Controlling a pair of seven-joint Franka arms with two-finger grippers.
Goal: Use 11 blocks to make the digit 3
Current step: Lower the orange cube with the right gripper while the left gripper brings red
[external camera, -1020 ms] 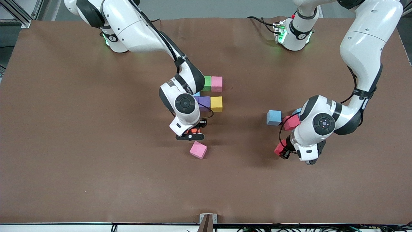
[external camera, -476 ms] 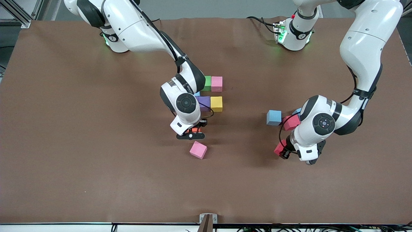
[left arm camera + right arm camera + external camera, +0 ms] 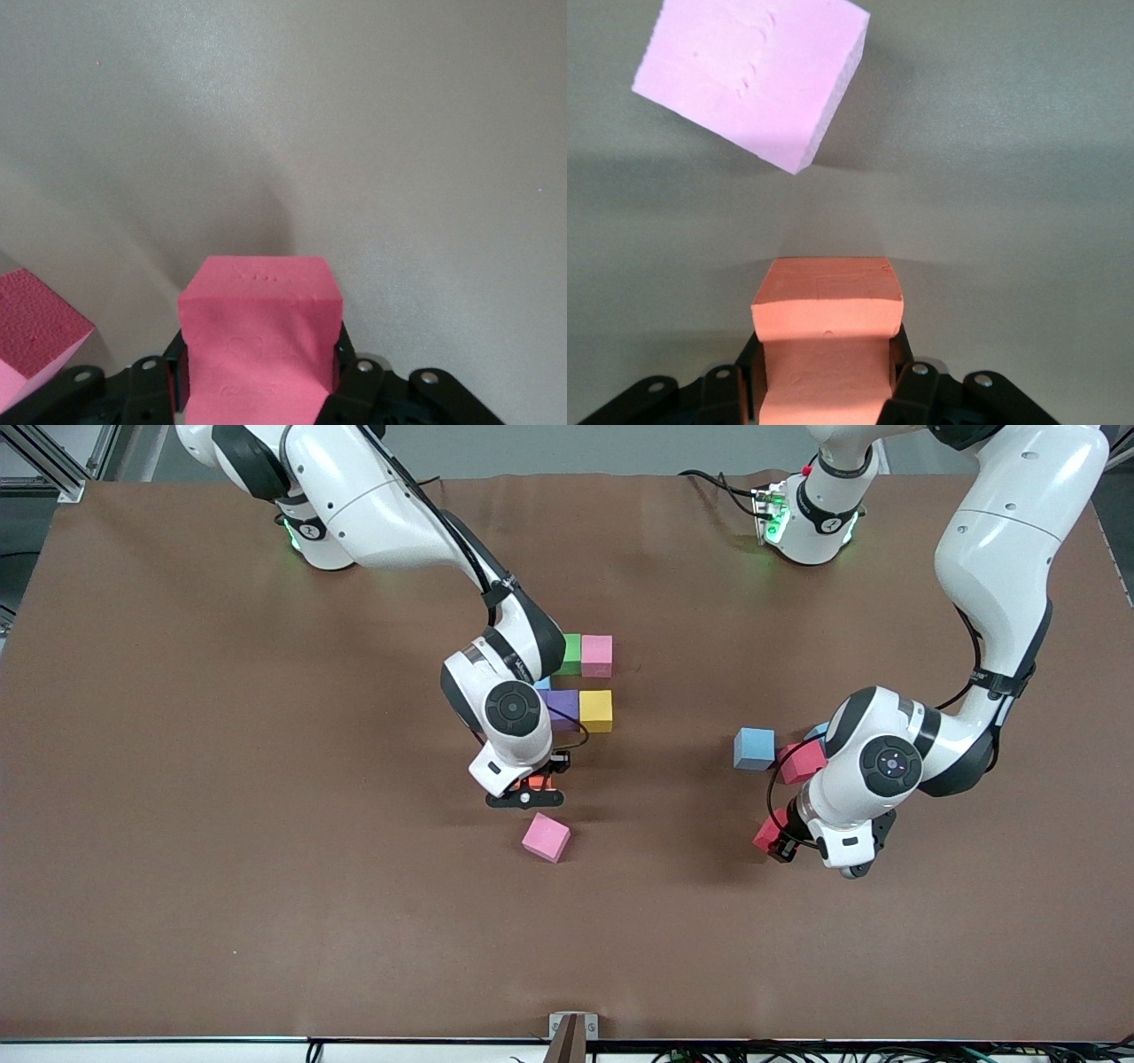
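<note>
Two claws loaded for placing: right claw (image 3: 530,791) pinching small matte orange cube (image 3: 827,312), left claw (image 3: 780,841) pinching red cube (image 3: 259,332), over counter (image 3: 266,868).

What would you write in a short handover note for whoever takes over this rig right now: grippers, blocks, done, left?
Left gripper: shut on a red block, over bare table.
Right gripper: shut on an orange block, just above the loose pink block.
Done: green, pink, purple and yellow blocks sit together mid-table, partly hidden by the right arm.
Loose: blue block and another red block near the left arm.
Left: most of the digit 3.
</note>
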